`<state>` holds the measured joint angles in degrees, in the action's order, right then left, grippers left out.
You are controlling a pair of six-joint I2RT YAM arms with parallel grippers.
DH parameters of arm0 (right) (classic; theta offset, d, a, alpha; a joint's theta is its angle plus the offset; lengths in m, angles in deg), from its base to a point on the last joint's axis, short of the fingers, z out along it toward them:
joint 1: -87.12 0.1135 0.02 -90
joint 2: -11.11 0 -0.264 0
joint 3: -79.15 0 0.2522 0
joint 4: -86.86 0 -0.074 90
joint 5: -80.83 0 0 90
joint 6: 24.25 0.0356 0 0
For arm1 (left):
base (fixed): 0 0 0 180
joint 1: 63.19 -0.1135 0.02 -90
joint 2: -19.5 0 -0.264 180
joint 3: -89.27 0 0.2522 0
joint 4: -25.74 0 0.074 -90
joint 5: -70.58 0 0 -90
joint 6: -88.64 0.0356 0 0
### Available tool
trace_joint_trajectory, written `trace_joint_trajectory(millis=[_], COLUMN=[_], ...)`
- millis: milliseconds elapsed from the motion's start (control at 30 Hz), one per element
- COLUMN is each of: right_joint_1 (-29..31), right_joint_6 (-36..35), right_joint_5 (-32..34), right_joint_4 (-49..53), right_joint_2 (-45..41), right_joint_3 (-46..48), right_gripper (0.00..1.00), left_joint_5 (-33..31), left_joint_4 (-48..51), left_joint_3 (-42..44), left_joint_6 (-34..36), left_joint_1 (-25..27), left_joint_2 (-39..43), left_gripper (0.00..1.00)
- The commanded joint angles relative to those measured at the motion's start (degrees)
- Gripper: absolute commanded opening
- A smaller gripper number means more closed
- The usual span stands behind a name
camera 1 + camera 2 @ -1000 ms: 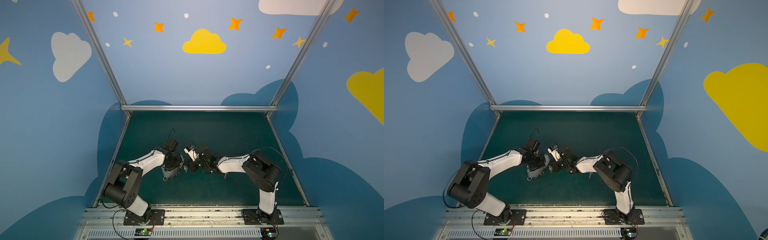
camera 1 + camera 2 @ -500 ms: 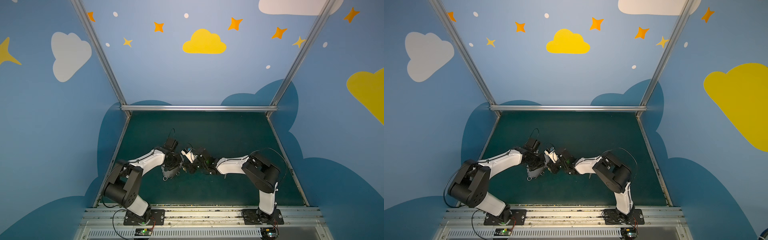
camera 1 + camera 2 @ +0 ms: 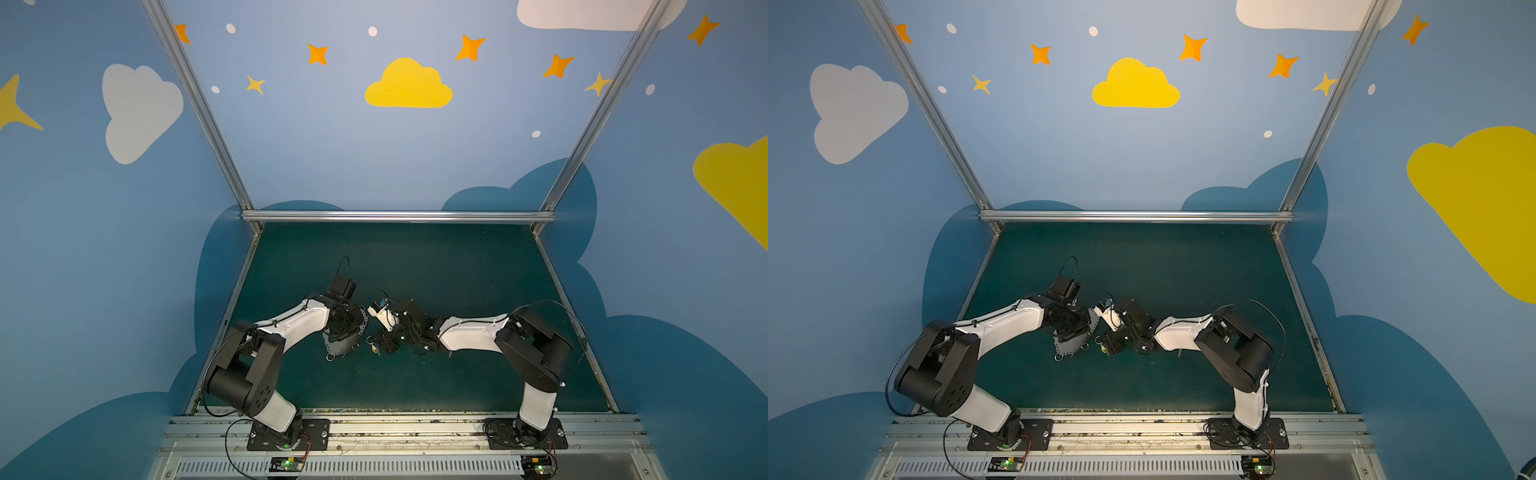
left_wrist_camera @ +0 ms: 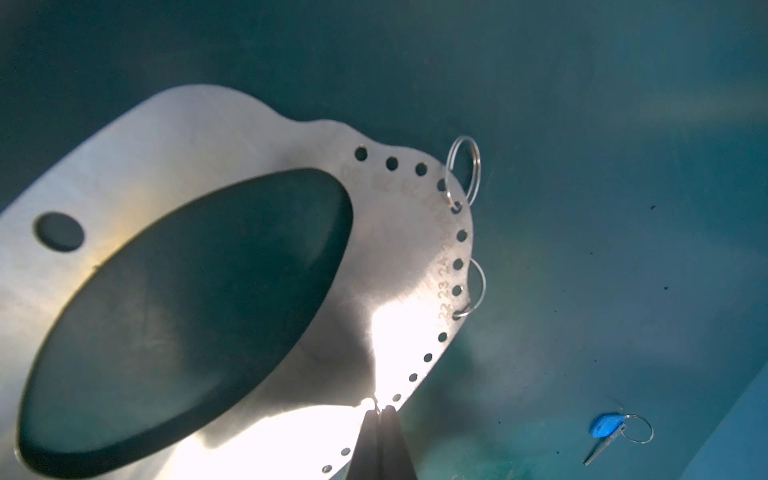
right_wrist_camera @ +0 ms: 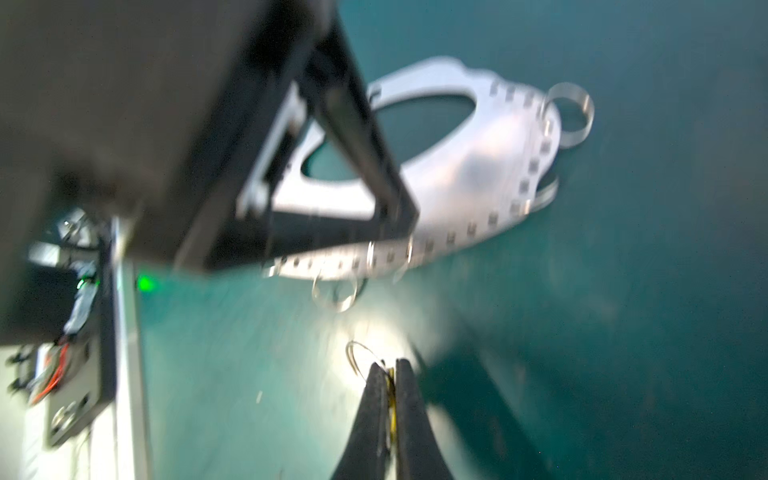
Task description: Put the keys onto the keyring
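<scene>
The right wrist view is smeared with blur. The dark body of the left arm (image 5: 166,124) fills much of it and hides one end of the keyring (image 5: 457,166). In the left wrist view the plate runs off the picture on two sides, and glare whitens the metal by the fingertips. The plate hangs clear of the table. In both top views the keys are too small to make out beyond a yellow speck.

The left arm and the right arm (image 3: 473,336) rise from the table's front edge, fold at the elbow and reach inward. Their wrists nearly meet a little left of the table's middle.

The left gripper (image 4: 379,415) is pinched tight on the keyring's perforated rim. The right gripper (image 5: 388,370) is closed on the yellow-tagged key (image 5: 392,390), seen edge-on as a thin yellow strip between the fingers. Its wire ring (image 5: 360,353) pokes out past the tips, near the keyring but apart from it.

The blue-tagged key (image 4: 606,428) lies flat on the table with its own ring, well apart from the plate. At least three split rings (image 4: 463,170) hang from the rim holes.
</scene>
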<state>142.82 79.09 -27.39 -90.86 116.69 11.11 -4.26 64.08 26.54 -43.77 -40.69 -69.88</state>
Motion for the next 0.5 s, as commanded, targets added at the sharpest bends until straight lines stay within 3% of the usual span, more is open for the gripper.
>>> trace_joint_trajectory(millis=[0,467], right_joint_1=[-0.1,-1.1], right_joint_6=[0.4,3.6], right_joint_5=[-2.9,-3.7], right_joint_4=[8.2,4.6], right_joint_2=[-1.2,7.9], right_joint_3=[0.5,-5.9], right_gripper=[0.00,0.00], left_joint_5=[0.2,2.2], left_joint_4=[0.2,-1.1], left_joint_3=[-1.1,-0.8], left_joint_6=[0.4,-0.1], left_joint_1=[-0.3,0.0], left_joint_2=[1.2,0.4], left_gripper=[0.04,0.04])
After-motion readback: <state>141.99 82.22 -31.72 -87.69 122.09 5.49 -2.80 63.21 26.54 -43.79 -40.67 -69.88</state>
